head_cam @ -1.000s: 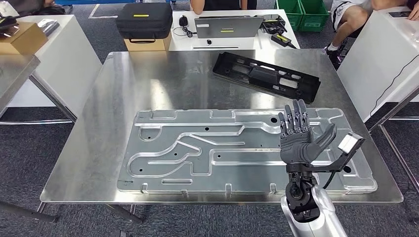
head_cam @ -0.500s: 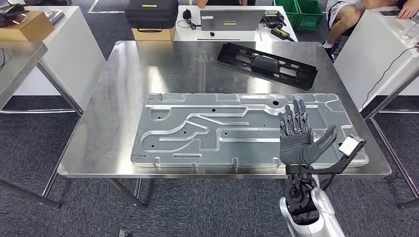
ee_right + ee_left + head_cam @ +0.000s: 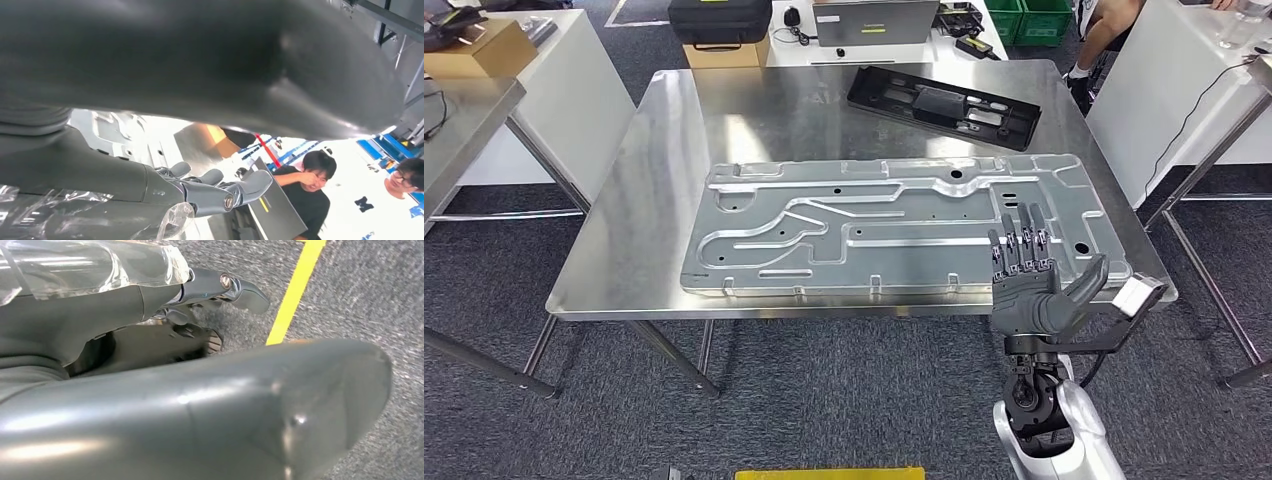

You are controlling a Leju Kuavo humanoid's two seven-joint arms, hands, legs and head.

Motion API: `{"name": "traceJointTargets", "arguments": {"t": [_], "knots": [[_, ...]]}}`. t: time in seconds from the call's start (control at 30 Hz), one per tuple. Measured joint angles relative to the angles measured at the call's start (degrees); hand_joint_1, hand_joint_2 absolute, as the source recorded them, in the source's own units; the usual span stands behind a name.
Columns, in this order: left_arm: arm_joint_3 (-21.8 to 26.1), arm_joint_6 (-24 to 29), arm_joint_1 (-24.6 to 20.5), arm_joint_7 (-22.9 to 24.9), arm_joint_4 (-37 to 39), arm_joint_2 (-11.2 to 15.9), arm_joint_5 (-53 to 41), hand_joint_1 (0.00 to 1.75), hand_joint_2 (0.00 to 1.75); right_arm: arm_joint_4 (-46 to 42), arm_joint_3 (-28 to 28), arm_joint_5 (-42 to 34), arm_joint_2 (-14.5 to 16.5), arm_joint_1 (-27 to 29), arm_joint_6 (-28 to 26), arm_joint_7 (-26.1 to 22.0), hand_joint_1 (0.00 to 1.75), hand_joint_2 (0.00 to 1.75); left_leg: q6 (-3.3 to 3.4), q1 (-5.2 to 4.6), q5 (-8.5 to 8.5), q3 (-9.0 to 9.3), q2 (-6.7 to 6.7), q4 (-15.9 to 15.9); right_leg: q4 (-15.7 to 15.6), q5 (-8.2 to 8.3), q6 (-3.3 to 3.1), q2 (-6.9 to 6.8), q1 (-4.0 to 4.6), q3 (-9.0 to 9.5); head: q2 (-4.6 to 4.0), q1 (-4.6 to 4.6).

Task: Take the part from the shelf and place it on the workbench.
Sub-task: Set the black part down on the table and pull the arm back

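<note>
Right, I've got my right hand raised in the head view, palm up, fingers straight and spread, thumb out to the side, nothing in them. The big silver stamped part lies flat on the steel surface, its long side running from 9 to 3 o'clock. My fingertips overlap its corner at about 4 o'clock; whether they touch it I cannot tell. At 1 o'clock from the part, well apart from my fingers, a black plastic tray rests on the same surface. In the left wrist view my left hand hangs over grey carpet beside a yellow floor line, fingers lightly curled, holding nothing. The right wrist view catches two people past my fingertips.
</note>
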Motion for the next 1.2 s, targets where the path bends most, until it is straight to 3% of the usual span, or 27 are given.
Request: {"name": "traceJointTargets", "arguments": {"t": [0.07, 0.13, 0.2, 0.23, 0.27, 0.3, 0.37, 0.4, 0.43, 0.47, 0.53, 0.57, 0.6, 0.63, 0.7, 0.73, 0.77, 0.87, 0.9, 0.93, 0.97, 1.0, 1.07, 1.1, 1.13, 1.2], "knots": [[-0.01, -0.09, -0.22, 0.01, 0.0, 0.01, -0.01, 0.0, 0.0, -0.09, 0.0, -0.15, 0.0, 0.0, 0.13, 0.0, 0.0, 0.0, 0.66, -0.23, 0.9, 6.35, -0.06, -9.44, 0.25, 0.8, 0.5, 0.01, 0.16, -0.88, 0.0, 0.01], [-0.04, -0.1, -0.33, 0.02, 0.0, 0.02, -0.01, 0.0, 0.0, -0.17, 0.0, -0.03, 0.0, -0.02, 0.21, 0.05, 0.0, 0.0, 1.29, -0.56, 0.44, 8.83, -0.17, -13.92, 0.34, 1.71, 1.11, -0.04, 0.24, -1.49, 0.01, 0.01], [-0.11, -0.08, -0.16, 0.08, 0.0, -0.01, 0.02, 0.0, 0.0, -0.17, 0.0, 0.21, -0.01, 0.05, 0.23, 0.21, 0.0, 0.0, 1.96, -0.47, 1.1, 7.95, -0.16, -14.1, 0.58, 2.09, 1.75, 0.01, 0.17, -2.18, 0.0, 0.0], [-0.14, -0.05, -0.06, 0.12, 0.0, -0.02, 0.04, 0.0, 0.0, -0.17, 0.0, 0.3, -0.01, 0.11, 0.22, 0.31, 0.0, 0.0, 2.37, -0.35, 1.63, 7.38, -0.1, -14.07, 1.55, 0.91, 2.04, 0.05, 0.12, -2.8, -0.01, 0.03], [-0.15, -0.02, 0.0, 0.18, 0.0, -0.04, 0.07, 0.0, 0.0, -0.17, 0.0, 0.34, -0.02, 0.15, 0.21, 0.4, 0.0, 0.0, 2.81, -0.24, 2.29, 6.73, -0.02, -14.12, 3.71, -1.41, 2.29, 0.11, 0.07, -3.69, -0.01, 0.05], [-0.16, 0.0, 0.01, 0.28, 0.0, -0.05, 0.09, 0.0, 0.0, -0.17, 0.0, 0.39, -0.02, 0.17, 0.19, 0.46, 0.0, 0.0, 3.12, -0.22, 2.94, 6.07, 0.05, -14.08, 7.29, -4.72, 2.49, 0.13, -0.05, -4.88, -0.02, 0.07], [-0.17, 0.02, 0.05, 0.45, 0.0, -0.05, 0.11, 0.0, 0.0, -0.17, 0.0, 0.45, -0.02, 0.24, 0.17, 0.56, 0.0, 0.0, 3.46, -0.33, 4.25, 4.44, 0.08, -13.93, 16.08, -10.18, 2.86, 0.13, -0.09, -7.06, -0.02, 0.08], [-0.18, 0.02, 0.1, 0.51, 0.0, -0.05, 0.11, 0.0, 0.0, -0.17, 0.0, 0.46, -0.02, 0.28, 0.15, 0.57, 0.0, 0.0, 3.46, -0.36, 4.88, 3.55, 0.1, -13.78, 19.25, -10.95, 2.99, 0.13, -0.09, -7.42, -0.02, 0.09], [-0.18, 0.02, 0.15, 0.51, 0.0, -0.04, 0.11, 0.0, 0.0, -0.17, 0.0, 0.47, -0.02, 0.31, 0.13, 0.58, 0.0, 0.0, 3.39, -0.37, 5.47, 2.62, 0.12, -13.57, 20.49, -10.27, 3.06, 0.13, -0.11, -6.89, -0.02, 0.09], [-0.19, 0.02, 0.19, 0.51, 0.0, -0.05, 0.11, 0.0, 0.0, -0.17, 0.0, 0.48, -0.02, 0.33, 0.12, 0.59, 0.0, 0.0, 3.26, -0.34, 6.06, 1.65, 0.13, -13.32, 19.51, -8.65, 3.09, 0.12, -0.14, -5.29, -0.02, 0.09], [-0.2, 0.02, 0.22, 0.51, 0.0, -0.06, 0.11, 0.0, 0.0, -0.22, 0.0, 0.49, -0.02, 0.27, 0.1, 0.58, 0.0, 0.0, 2.78, -0.33, 7.23, -0.02, 0.08, -12.86, 12.04, -6.28, 3.05, 0.14, -0.2, 1.0, -0.01, 0.13], [-0.2, 0.02, 0.22, 0.5, 0.0, -0.07, 0.1, 0.0, 0.0, -0.35, 0.0, 0.5, -0.01, 0.22, 0.1, 0.58, 0.0, 0.0, 2.48, -0.38, 7.85, -0.61, 0.05, -12.72, 6.93, -6.31, 2.87, 0.2, -0.14, 4.63, -0.01, 0.13], [-0.2, 0.02, 0.21, 0.5, 0.0, -0.06, 0.09, 0.0, 0.0, -0.47, 0.01, 0.52, 0.01, 0.18, 0.1, 0.58, 0.0, 0.0, 2.16, -0.44, 8.61, -0.97, 0.04, -12.85, 3.09, -6.7, 2.58, 0.26, -0.01, 7.12, -0.01, 0.12], [-0.2, 0.03, 0.22, 0.49, 0.0, -0.05, 0.07, 0.0, 0.0, -0.59, 0.01, 0.55, 0.02, 0.14, 0.1, 0.58, 0.0, 0.0, 1.81, -0.48, 9.36, -1.21, 0.05, -13.12, 0.6, -7.07, 2.23, 0.32, 0.17, 8.46, -0.01, 0.12], [-0.21, 0.03, 0.36, 0.45, 0.01, -0.04, -0.01, 0.0, 0.0, -0.67, 0.02, 0.63, 0.02, 0.22, 0.1, 0.59, 0.0, 0.0, 1.1, -0.34, 10.56, -1.64, 0.05, -13.81, -0.47, -6.37, 1.17, 0.29, 0.24, 7.8, -0.01, 0.13], [-0.22, 0.03, 0.51, 0.43, 0.01, -0.03, -0.05, 0.0, 0.0, -0.67, 0.02, 0.72, 0.01, 0.26, 0.09, 0.59, 0.0, 0.0, 0.74, -0.24, 9.76, -2.14, 0.0, -13.28, -0.59, -5.79, 0.62, 0.24, 0.14, 7.26, -0.01, 0.12], [-0.24, 0.04, 0.67, 0.4, 0.02, -0.03, -0.09, 0.0, 0.0, -0.68, 0.02, 0.9, 0.01, 0.31, 0.05, 0.61, 0.0, 0.0, 0.39, -0.14, 7.86, -2.93, -0.05, -11.58, -0.69, -5.12, 0.06, 0.18, 0.0, 6.66, -0.01, 0.11], [-0.34, 0.33, 0.87, 0.33, 0.02, -0.02, -0.14, 0.0, 0.0, -0.69, 0.02, 2.09, 0.0, 0.32, -0.59, 0.93, 0.0, 0.0, -0.46, 0.09, -0.5, -6.7, -0.1, 0.55, -0.66, -3.25, -0.61, -0.05, 0.01, 4.53, -0.01, 0.05], [-0.4, 0.51, 0.87, 0.3, 0.02, -0.02, -0.13, 0.0, 0.0, -0.69, 0.02, 2.52, 0.0, 0.33, -0.89, 1.12, 0.0, 0.0, -0.64, 0.12, -1.52, -7.46, -0.09, 4.18, -0.6, -2.73, -0.61, -0.25, 0.05, 3.82, -0.01, 0.04], [-0.46, 0.65, 0.88, 0.25, 0.02, -0.02, -0.11, 0.0, 0.0, -0.69, 0.03, 2.87, 0.0, 0.33, -1.13, 1.28, 0.0, 0.0, -0.74, 0.14, -1.29, -7.35, -0.08, 5.95, -0.53, -2.28, -0.56, -0.51, 0.08, 3.17, -0.01, 0.04], [-0.53, 0.74, 0.88, 0.19, 0.02, -0.02, -0.09, 0.0, 0.0, -0.69, 0.03, 3.12, 0.01, 0.34, -1.31, 1.45, 0.0, 0.0, -0.75, 0.15, -0.14, -6.01, -0.01, 5.28, -0.45, -1.89, -0.47, -0.83, 0.09, 2.59, -0.02, 0.03], [-0.58, 0.79, 0.85, 0.12, 0.02, -0.02, -0.07, 0.0, 0.0, -0.69, 0.04, 3.3, 0.01, 0.33, -1.44, 1.59, 0.0, 0.0, -0.67, 0.15, 1.22, -3.52, 0.2, 2.25, -0.37, -1.58, -0.33, -1.18, 0.09, 2.13, -0.01, 0.03], [-0.64, 0.79, 0.62, -0.02, 0.02, -0.02, -0.07, 0.0, 0.0, -0.74, 0.04, 3.56, 0.03, 0.29, -1.58, 1.74, 0.0, 0.0, -0.13, -0.12, 2.4, 3.3, 1.75, -7.16, -0.2, -1.1, 0.09, -2.01, 0.22, 1.6, -0.01, 0.02], [-0.67, 0.79, 0.43, -0.1, 0.01, -0.02, -0.06, 0.0, 0.0, -0.77, 0.04, 3.68, 0.04, 0.24, -1.62, 1.77, 0.0, 0.0, 0.31, -0.33, 2.26, 5.76, 2.44, -10.93, -0.11, -0.9, 0.38, -2.53, 0.33, 1.46, 0.0, 0.03], [-0.71, 0.79, 0.29, -0.16, 0.01, -0.02, -0.05, 0.0, 0.0, -0.81, 0.05, 3.8, 0.05, 0.18, -1.63, 1.79, 0.0, 0.0, 0.78, -0.58, 1.93, 7.12, 2.85, -13.23, -0.02, -0.71, 0.67, -3.09, 0.42, 1.38, -0.01, 0.03], [-0.83, 0.8, 0.36, -0.23, 0.01, -0.03, -0.04, 0.0, 0.0, -0.88, 0.09, 3.92, 0.1, 0.06, -1.64, 1.81, 0.0, 0.0, 1.76, -0.67, 2.05, 7.11, 2.17, -14.24, 0.13, -0.5, 1.31, -4.04, 0.45, 1.21, -0.01, 0.04]]}}
